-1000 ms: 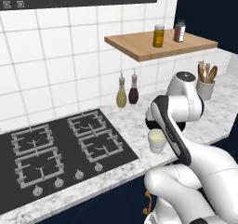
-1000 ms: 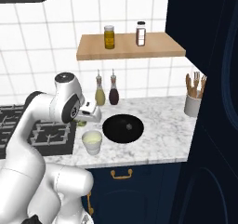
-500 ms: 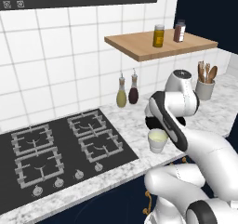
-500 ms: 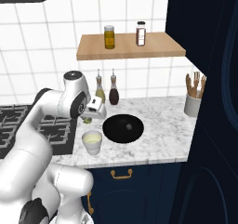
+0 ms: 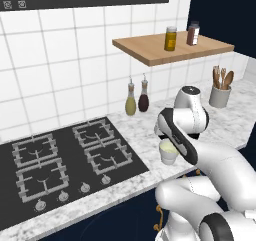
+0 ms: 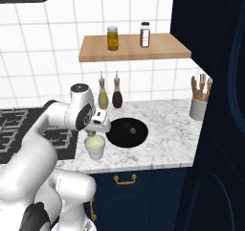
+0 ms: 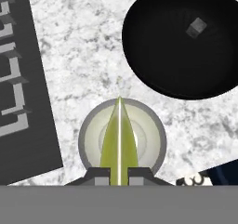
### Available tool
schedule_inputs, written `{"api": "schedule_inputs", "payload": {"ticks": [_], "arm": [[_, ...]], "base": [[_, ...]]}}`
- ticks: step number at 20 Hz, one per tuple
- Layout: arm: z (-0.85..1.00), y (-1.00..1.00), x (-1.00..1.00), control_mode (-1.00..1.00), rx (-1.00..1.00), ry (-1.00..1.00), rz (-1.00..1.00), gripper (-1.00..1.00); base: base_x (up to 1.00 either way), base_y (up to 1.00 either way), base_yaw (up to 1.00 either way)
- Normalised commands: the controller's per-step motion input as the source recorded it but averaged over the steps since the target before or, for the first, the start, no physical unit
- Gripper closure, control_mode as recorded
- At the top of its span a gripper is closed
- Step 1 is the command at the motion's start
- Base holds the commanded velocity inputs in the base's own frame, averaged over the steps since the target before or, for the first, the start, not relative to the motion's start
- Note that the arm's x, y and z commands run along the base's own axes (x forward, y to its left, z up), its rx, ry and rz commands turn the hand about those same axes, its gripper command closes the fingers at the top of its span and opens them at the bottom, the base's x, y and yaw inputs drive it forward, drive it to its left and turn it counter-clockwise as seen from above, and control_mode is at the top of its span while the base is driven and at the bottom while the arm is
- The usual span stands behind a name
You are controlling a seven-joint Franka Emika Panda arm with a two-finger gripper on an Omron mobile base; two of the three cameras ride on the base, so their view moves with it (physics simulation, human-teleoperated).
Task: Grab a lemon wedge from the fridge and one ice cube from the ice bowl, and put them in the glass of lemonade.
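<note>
In the hand view my gripper (image 7: 119, 173) is shut on the lemon wedge (image 7: 119, 141), a thin yellow-green sliver pointing away from the fingertips. It hangs straight above the glass of lemonade (image 7: 87, 134), a whitish tumbler of pale liquid on the marble counter. From the right base view the gripper (image 6: 93, 132) sits just over the glass of lemonade (image 6: 94, 148). Right of it is the black ice bowl (image 6: 127, 132). The ice bowl (image 7: 162, 56) holds one ice cube (image 7: 196, 27). From the left base view the arm covers the hand above the glass of lemonade (image 5: 169, 152). The fridge is out of view.
The black stove (image 5: 65, 160) lies left of the glass. Two oil bottles (image 6: 109, 94) stand at the tiled wall under a wooden shelf (image 6: 134, 49) with two jars. A grey utensil pot (image 6: 198, 108) stands at the counter's right end, beside tall navy cupboards (image 6: 215, 105).
The hand has come down and a little left with the lemon wedge, from beside the oil bottles to just above the glass. The glass and bowl have not moved.
</note>
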Motion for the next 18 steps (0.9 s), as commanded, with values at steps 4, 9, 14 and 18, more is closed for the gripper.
{"api": "schedule_inputs", "payload": {"ticks": [4, 9, 14, 18], "arm": [[-0.1, 0.0, 0.32, -1.0, 0.0, 0.0, 0.0, 1.0], [-0.25, 0.0, 0.04, -1.0, 0.0, 0.0, 0.0, 1.0], [-0.01, 0.0, 0.0, -1.0, 0.0, 0.02, 0.0, 1.0], [-0.11, 0.0, 0.0, -1.0, 0.03, 0.02, 0.0, -1.0]], "base": [[0.0, 0.0, 0.0], [0.0, 0.0, 0.0], [0.0, 0.0, 0.0], [0.0, 0.0, 0.0]]}}
